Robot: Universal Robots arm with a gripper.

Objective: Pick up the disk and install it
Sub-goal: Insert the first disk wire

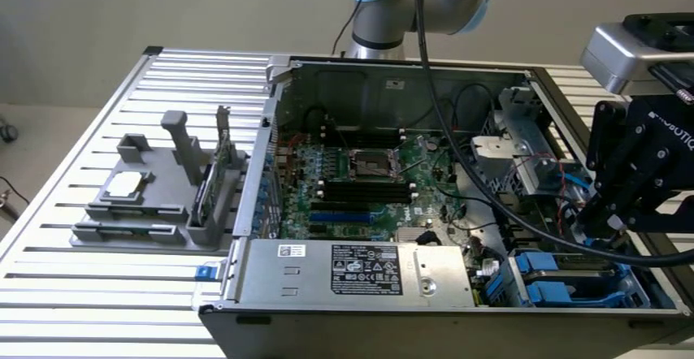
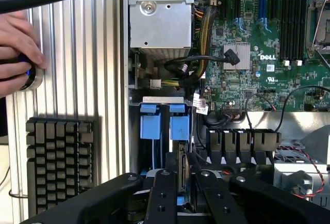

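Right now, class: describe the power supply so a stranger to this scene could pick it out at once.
An open computer case lies on the slatted metal table. Along the case's edge nearest the exterior camera, in front of the green motherboard, sits the power supply. Unlike that board, it is a long silver box bearing a printed label.

The gripper (image 2: 184, 182) has only a thin gap beside the blue carriers (image 2: 179, 127), with black cables (image 1: 509, 213) and the power supply box (image 1: 358, 270) close by.
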